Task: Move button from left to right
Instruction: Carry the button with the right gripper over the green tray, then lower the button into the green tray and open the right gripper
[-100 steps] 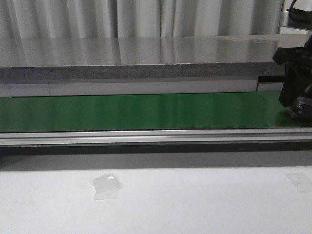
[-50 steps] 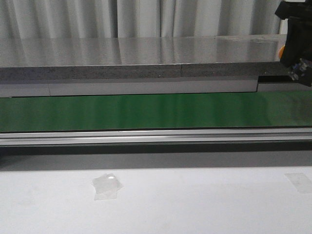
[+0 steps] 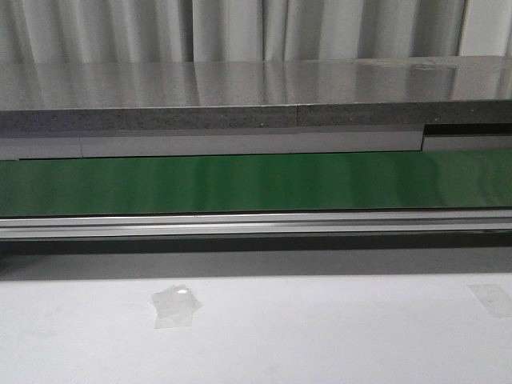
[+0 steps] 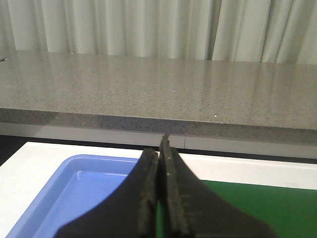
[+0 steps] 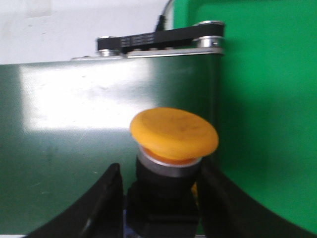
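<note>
The button [image 5: 173, 133] has a round yellow-orange cap on a black body. It shows only in the right wrist view, standing upright between the two black fingers of my right gripper [image 5: 161, 171], which is shut on its body above the dark green belt [image 5: 74, 148]. My left gripper [image 4: 159, 148] is shut with nothing in it and hangs over the edge of a blue tray [image 4: 74, 183]. Neither gripper shows in the front view.
The green conveyor belt [image 3: 240, 182] runs across the front view with a metal rail [image 3: 256, 224] before it and a grey stone counter [image 3: 240, 88] behind. A bright green surface [image 5: 267, 99] lies beside the belt's end roller [image 5: 158, 39]. Tape scraps [image 3: 176, 306] lie on the white table.
My right arm, seen at the front view's right edge, has risen and gone out of that view at the upper right.
</note>
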